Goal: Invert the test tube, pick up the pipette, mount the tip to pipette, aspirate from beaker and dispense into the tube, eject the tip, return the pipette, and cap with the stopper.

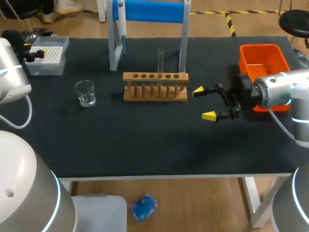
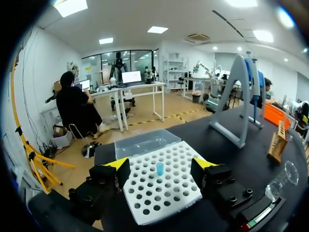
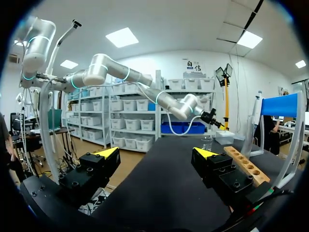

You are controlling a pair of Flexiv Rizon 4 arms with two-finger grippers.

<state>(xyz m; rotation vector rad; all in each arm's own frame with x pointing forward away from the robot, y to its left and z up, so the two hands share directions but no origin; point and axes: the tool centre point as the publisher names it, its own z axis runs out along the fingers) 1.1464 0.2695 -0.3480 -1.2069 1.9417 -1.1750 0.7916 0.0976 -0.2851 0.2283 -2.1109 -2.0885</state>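
Observation:
A clear test tube (image 1: 161, 60) stands upright in the wooden rack (image 1: 155, 87). The pipette (image 1: 123, 29) hangs on the blue-topped stand (image 1: 149, 12). A glass beaker (image 1: 85, 93) sits left of the rack. At the far left corner my left gripper (image 1: 35, 52) is at the tip box (image 1: 48, 57). In the left wrist view the gripper (image 2: 160, 163) is open and straddles the white tip box (image 2: 164, 188), which holds one blue tip (image 2: 159, 168); I cannot tell whether the fingers touch it. My right gripper (image 1: 207, 104) hovers open and empty right of the rack.
An orange bin (image 1: 263, 60) stands at the back right, partly behind my right arm. From the right wrist the rack (image 3: 244, 164), the beaker (image 3: 207, 142) and my left arm (image 3: 145, 92) lie ahead of the gripper (image 3: 157, 157).

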